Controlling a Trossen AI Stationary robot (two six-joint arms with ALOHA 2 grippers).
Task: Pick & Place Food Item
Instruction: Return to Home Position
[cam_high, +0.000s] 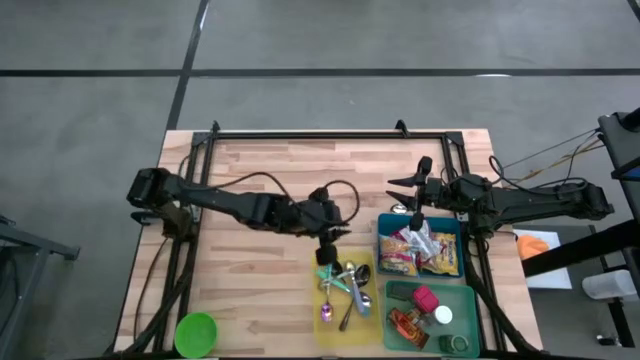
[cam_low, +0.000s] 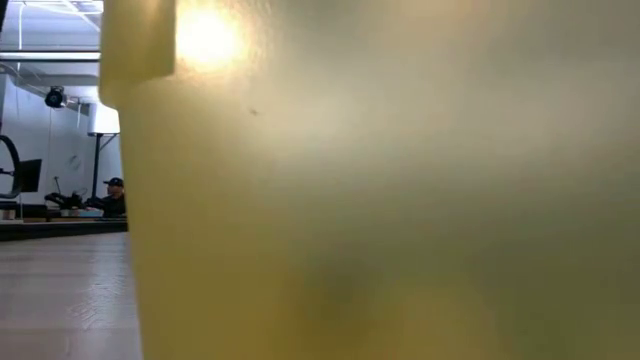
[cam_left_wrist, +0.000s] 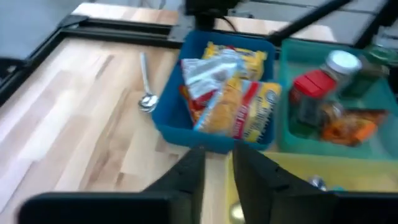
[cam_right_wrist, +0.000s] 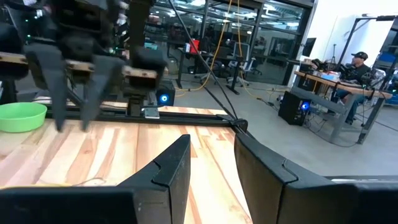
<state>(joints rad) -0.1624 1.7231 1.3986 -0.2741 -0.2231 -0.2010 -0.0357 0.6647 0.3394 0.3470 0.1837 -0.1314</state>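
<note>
Yellow bin sits at the table's front edge, purple spoon lying inside with a few others. Left gripper hangs over its far rim, jaws slightly apart, empty. Further back, a metal spoon lies beside the blue bin, and the right gripper is there too, jaws apart.

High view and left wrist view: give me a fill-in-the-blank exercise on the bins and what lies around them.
The purple spoon lies in the ____ bin.
The blue bin holds snack packets; beside it on the table lies a metal ____.
The green bowl stands on the ____ arm's side of the table.
Missing words: yellow; spoon; left.
</note>
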